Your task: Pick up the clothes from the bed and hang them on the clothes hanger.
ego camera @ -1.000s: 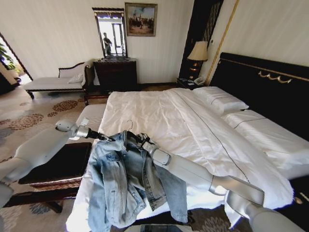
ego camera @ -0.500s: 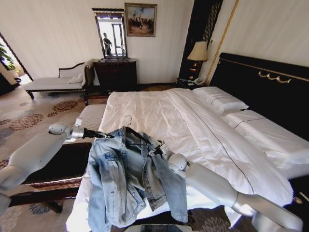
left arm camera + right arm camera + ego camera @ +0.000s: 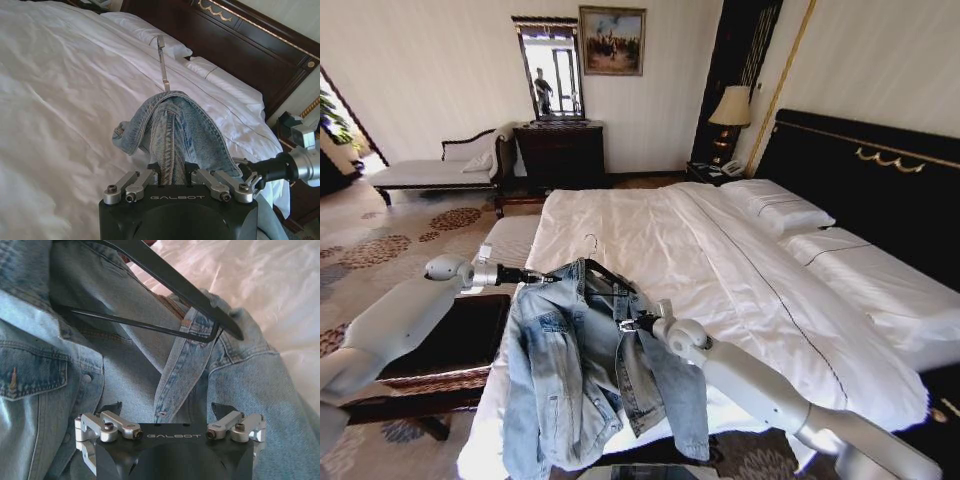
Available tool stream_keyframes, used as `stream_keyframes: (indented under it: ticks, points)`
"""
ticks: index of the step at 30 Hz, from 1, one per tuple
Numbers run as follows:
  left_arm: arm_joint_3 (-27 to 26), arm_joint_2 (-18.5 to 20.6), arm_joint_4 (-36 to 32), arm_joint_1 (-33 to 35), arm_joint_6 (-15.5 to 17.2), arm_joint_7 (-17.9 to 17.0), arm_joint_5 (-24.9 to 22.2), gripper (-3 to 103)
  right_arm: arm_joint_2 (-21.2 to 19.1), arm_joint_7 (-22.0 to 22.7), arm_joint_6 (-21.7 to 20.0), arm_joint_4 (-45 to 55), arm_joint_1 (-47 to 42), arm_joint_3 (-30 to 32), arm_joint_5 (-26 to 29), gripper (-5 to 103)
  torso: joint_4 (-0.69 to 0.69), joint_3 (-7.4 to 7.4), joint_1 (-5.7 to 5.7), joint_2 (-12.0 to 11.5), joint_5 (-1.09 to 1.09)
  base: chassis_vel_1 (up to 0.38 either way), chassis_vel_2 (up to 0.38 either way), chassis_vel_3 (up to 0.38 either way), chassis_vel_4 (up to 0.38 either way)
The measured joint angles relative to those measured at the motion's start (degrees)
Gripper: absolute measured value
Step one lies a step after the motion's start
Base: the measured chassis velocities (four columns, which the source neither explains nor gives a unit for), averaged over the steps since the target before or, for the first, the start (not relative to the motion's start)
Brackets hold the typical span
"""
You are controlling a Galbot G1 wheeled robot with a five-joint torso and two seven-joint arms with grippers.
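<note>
At left, clamps the left pincer (image 3: pixel 548 277) shut on a doubled fold of the denim jacket (image 3: pixel 570 370) at one shoulder. Judged as a way to carry the garment's weight and hold the shoulder line up above the near edge of the bed (image 3: pixel 650 230). In the left wrist view, shows the same fold pinched narrow between the fingers, with the silver hook (image 3: pixel 161 65) rising out of the collar beyond. At centre, carries the clothes hanger (image 3: pixel 605 274) inside the neck opening, with the near shoulder draped over one black arm and the far arm bare past the collar in the right wrist view. Judged as half-seated, with the second shoulder not yet over the hanger. At right, sets the right pincer (image 3: pixel 626 323) just beside the open front placket, spread wide and gripping nothing, probably placed to take the loose front panel. Presents as light-blue faded denim with a collar, a buttoned chest pocket and long sleeves hanging limp past the bed's edge. Looks heavy and likely to slide off a bare arm. Cannot tell whether the hem touches the bed.
</note>
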Motion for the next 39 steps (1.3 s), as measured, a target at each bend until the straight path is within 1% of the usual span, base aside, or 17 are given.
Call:
stream_keyframes:
  ticks: [3, 6, 8, 9, 11, 13, 17, 24, 27, 28, 30, 31, 32, 33, 36, 37, 39]
  points:
    - [-0.22, 0.08, -0.33, 0.02, 0.21, -0.12, -0.58, 23, 1.24, 0.36, -0.14, -1.97, 0.29, 0.24, 1.5, 99, 0.0, 0.0, 0.0, 0.0, 0.0, 0.0, 0.0, 0.0, 0.0]
    - [-0.39, 0.18, -0.85, -0.11, 0.86, -0.45, -1.87, 23, 3.94, 1.06, -0.6, -5.0, 1.12, 0.45, 4.44, 98, 0.01, 0.01, 0.0, 0.0, -0.01, 0.0, 0.0, 0.0, 0.0]
    - [-0.39, 0.27, -0.95, -0.2, 0.92, -0.46, -2.02, 23, 4.64, 1.13, -0.61, -5.84, 1.31, 0.42, 4.61, 98, 0.0, 0.01, 0.01, 0.0, -0.01, 0.0, 0.0, 0.0, 0.0]
    - [-0.27, 0.53, -1.22, -0.23, 0.95, -0.47, -2.23, 23, 5.76, 1.26, -0.62, -6.89, 1.54, 0.41, 4.77, 98, 0.0, 0.01, 0.01, 0.0, -0.01, 0.0, 0.0, 0.0, 0.0]
    - [-0.24, 0.96, -1.88, 0.02, 1.0, -0.52, -2.63, 23, 6.91, 1.36, -0.54, -7.9, 1.78, 0.41, 5.2, 96, 0.0, 0.01, 0.01, 0.0, -0.01, 0.0, 0.0, 0.0, 0.0]
    - [-0.31, 1.22, -2.33, 0.27, 1.02, -0.55, -2.84, 23, 7.29, 1.43, -0.43, -8.29, 1.92, 0.42, 5.5, 95, 0.0, 0.01, 0.01, 0.0, -0.01, 0.0, 0.0, 0.0, 0.0]
    - [-1.28, 2.27, -3.99, 1.73, 1.05, -0.57, -3.65, 23, 10.12, 1.62, 0.25, -10.98, 2.92, 1.01, 6.52, 87, 0.01, 0.01, 0.01, 0.0, -0.01, 0.0, 0.0, 0.0, 0.0]
    - [-3.37, 3.02, -5.45, 3.75, 1.23, -0.73, -4.01, 23, 12.04, 1.46, 0.67, -13.61, 4.08, 1.7, 6.08, 79, 0.01, 0.01, 0.01, 0.0, -0.02, 0.0, 0.0, 0.0, 0.0]
    - [-3.78, 3.55, -5.86, 4.19, 1.23, -0.73, -4.09, 23, 11.87, 1.29, 0.76, -14.16, 4.39, 1.89, 5.68, 65, 0.0, 0.01, 0.01, 0.0, -0.01, 0.0, 0.0, 0.0, 0.0]
    - [-3.78, 3.55, -5.86, 4.19, 1.23, -0.73, -4.09, 23, 11.87, 1.29, 0.76, -14.16, 4.39, 1.89, 5.68, 65, 0.0, 0.01, 0.01, 0.0, -0.01, 0.0, 0.0, 0.0, 0.0]
    - [-4.27, 3.91, -5.94, 4.57, 1.22, -0.7, -4.17, 23, 11.18, 1.22, 0.76, -14.18, 4.51, 2.21, 5.63, 53, 0.0, 0.01, 0.01, 0.0, -0.01, 0.0, 0.0, 0.0, 0.0]
    - [-4.44, 4.07, -5.98, 4.7, 1.19, -0.67, -4.24, 23, 10.73, 1.19, 0.76, -14.2, 4.58, 2.29, 5.67, 53, 0.0, 0.01, 0.01, 0.0, -0.01, 0.0, 0.0, 0.0, 0.0]
    - [-4.51, 4.17, -5.98, 4.77, 1.15, -0.64, -4.27, 23, 10.37, 1.16, 0.76, -14.24, 4.66, 2.32, 5.83, 48, 0.0, 0.01, 0.01, 0.0, -0.01, 0.0, 0.0, 0.0, 0.0]
    - [-4.51, 4.17, -5.98, 4.77, 1.15, -0.64, -4.27, 23, 10.37, 1.16, 0.76, -14.24, 4.66, 2.32, 5.83, 48, 0.0, 0.01, 0.01, 0.0, -0.01, 0.0, 0.0, 0.0, 0.0]
    - [-5.02, 4.24, -5.59, 4.89, 0.89, -0.35, -4.27, 23, 9.79, 0.76, 0.76, -14.7, 4.93, 2.46, 6.49, 32, -0.01, 0.01, 0.01, 0.0, 0.0, 0.0, 0.0, 0.0, 0.0]
    - [-5.02, 4.24, -5.59, 4.89, 0.89, -0.35, -4.27, 23, 9.79, 0.76, 0.76, -14.7, 4.93, 2.46, 6.49, 32, -0.01, 0.01, 0.01, 0.0, 0.0, 0.0, 0.0, 0.0, 0.0]
    - [-5.48, 3.96, -5.38, 4.83, 0.9, -0.28, -4.27, 23, 9.68, 0.5, 0.76, -14.72, 4.91, 2.52, 7.03, 21, 0.01, 0.01, 0.01, 0.0, 0.0, 0.0, 0.0, 0.0, 0.0]
